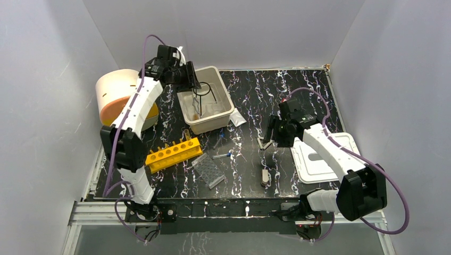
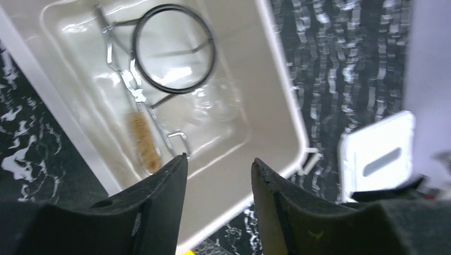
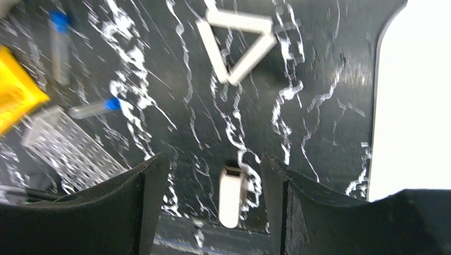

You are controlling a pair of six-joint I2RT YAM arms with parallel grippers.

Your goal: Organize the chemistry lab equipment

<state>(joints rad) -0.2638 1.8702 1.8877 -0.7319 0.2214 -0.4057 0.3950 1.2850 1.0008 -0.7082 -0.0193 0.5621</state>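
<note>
at the left, your left gripper (image 1: 190,81) hangs over the beige tub (image 1: 227,101), its fingers apart and holding nothing. the tub serves as the collecting bin: inside it lie the black wire ring (image 2: 214,49), the metal tongs (image 2: 119,64) crossing under it, a bristle brush (image 2: 143,139) and a clear dish (image 2: 215,103), all loose on the floor of the tub. in front of the tub, out on the marbled black table (image 1: 298,85), the yellow rack (image 1: 174,154) and a clear well plate (image 1: 208,170) lie right next to each other, with the blue-capped tubes (image 1: 222,155) beside them and a small clear bag (image 1: 237,118) just beside the tub's right corner. these look unsorted. further right, your right gripper (image 1: 271,139) hovers low over the table, its fingers also apart and empty, placed near the pale triangle (image 3: 239,45), which lies flat just ahead of it. a small pale piece (image 3: 231,194) lies nearer the arm's base. which of the two it is lining up for, you cannot tell. the flat white lid (image 1: 319,154) lies at far right.
</note>
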